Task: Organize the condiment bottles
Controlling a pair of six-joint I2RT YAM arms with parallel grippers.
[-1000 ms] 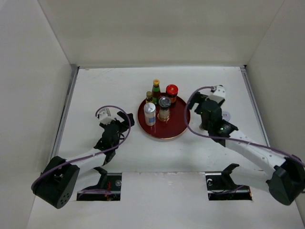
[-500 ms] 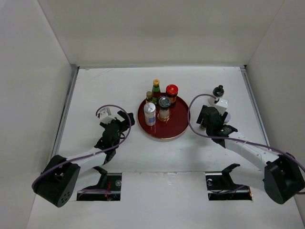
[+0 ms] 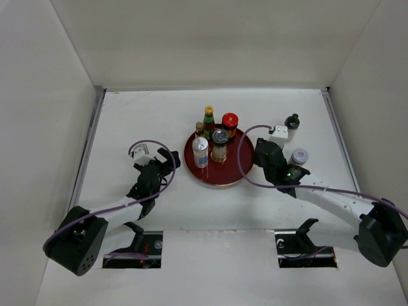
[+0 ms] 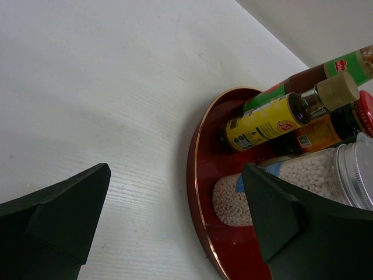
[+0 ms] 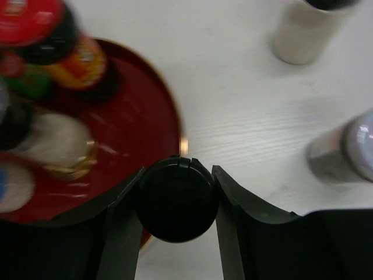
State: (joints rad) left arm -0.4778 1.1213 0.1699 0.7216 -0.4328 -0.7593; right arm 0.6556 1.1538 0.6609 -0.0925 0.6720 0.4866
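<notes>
Right claw [image 5: 178,171], now leftward at tray [image 5: 152,119] rim, tight on black-capped bottle [image 5: 176,201] (left claw [image 4: 176,172] apart)

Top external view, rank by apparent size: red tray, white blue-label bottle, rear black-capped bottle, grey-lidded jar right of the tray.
1. red tray
2. white blue-label bottle
3. rear black-capped bottle and grey-lidded jar look alike; unranked.

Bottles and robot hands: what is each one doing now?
Left hand: open, empty.
Right hand: shut on black cap.
Red-capped jar: upright on tray.
Yellow-capped green bottle: upright on tray.
Yellow-label bottle: upright on tray.
Silver-lidded jar: upright on tray.
White blue-label bottle: upright on tray.
Grey-capped bottle: upright on table.
Black-topped bottle: upright on table.
</notes>
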